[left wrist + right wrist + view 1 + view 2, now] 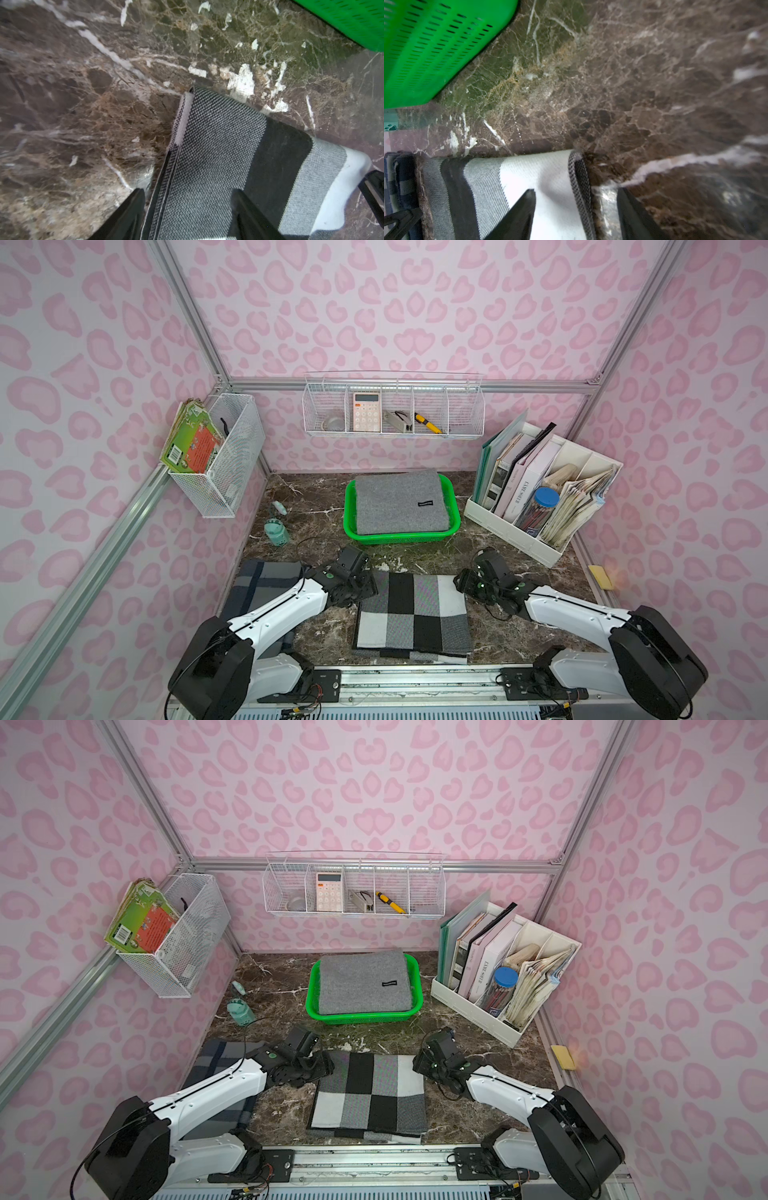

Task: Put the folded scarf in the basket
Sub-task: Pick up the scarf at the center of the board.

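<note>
**Top views.** Checked scarf (411,614): a folded rectangle, woven in black, white and grey squares. It is laid flat on the marble-patterned worktop (424,558), short of the green basket (399,537), and is judged the item to be moved. The basket is shallow moulded plastic with slotted walls, and is already filled by a folded grey scarf (399,502), felted and bearing a small black label. A dark plaid cloth (266,580) is seen beneath the left arm. The left gripper (368,587) and right gripper (463,583) are stationed at the checked scarf's two far corners.

**Left wrist.** The fingers (124,216) are parted and released, set astride the scarf's side edge, and nothing is clamped. A coarse weave is noted, with the stacked folds exposed at the edge.

**Right wrist.** The fingers (517,218) are spread and empty. One is held over the white square, the other over bare worktop, with the scarf's edge between them.

**Hazards, as judged.**
- The fold may be opened if only the upper layer is pinched.
- The middle may sag if the corners are raised unevenly.
- The load may slide off, or the light basket be shoved, because the basket is occupied to its rim.
</note>
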Action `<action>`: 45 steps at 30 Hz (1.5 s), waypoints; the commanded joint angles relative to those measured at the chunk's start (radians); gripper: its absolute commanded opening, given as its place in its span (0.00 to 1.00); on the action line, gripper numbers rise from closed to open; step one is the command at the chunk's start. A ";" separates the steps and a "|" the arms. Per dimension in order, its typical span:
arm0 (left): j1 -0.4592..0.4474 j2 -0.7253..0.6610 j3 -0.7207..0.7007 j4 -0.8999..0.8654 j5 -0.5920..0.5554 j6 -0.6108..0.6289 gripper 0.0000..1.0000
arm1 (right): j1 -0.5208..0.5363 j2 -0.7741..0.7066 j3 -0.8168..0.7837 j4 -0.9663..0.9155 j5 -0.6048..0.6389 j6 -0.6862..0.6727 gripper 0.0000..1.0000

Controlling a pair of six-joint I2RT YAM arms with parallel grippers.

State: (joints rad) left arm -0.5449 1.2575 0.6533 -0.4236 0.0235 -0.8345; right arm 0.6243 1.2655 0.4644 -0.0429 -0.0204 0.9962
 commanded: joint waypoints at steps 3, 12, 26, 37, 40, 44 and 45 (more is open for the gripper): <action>0.008 0.048 0.016 -0.005 0.000 -0.004 0.70 | 0.004 0.006 -0.017 0.033 -0.019 0.019 0.65; 0.023 0.132 0.008 0.038 0.034 -0.018 0.68 | 0.023 0.058 -0.021 0.065 -0.036 0.037 0.63; 0.022 0.186 0.001 0.134 0.194 -0.004 0.06 | 0.092 0.082 -0.018 0.095 -0.007 0.067 0.11; 0.022 -0.184 -0.056 0.066 0.195 -0.006 0.00 | 0.195 -0.198 -0.014 0.072 0.138 0.000 0.00; 0.020 -0.273 -0.073 0.077 0.229 -0.009 0.00 | 0.222 -0.291 -0.036 0.088 0.168 -0.001 0.00; 0.018 -0.408 -0.079 0.011 0.169 -0.023 0.00 | 0.236 -0.396 -0.037 0.043 0.218 0.016 0.00; 0.017 -0.444 -0.076 -0.007 0.155 -0.024 0.00 | 0.241 -0.420 -0.032 0.036 0.225 0.015 0.00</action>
State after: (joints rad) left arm -0.5282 0.8673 0.5747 -0.3809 0.2184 -0.8433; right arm 0.8585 0.8864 0.4263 0.0113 0.1402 1.0096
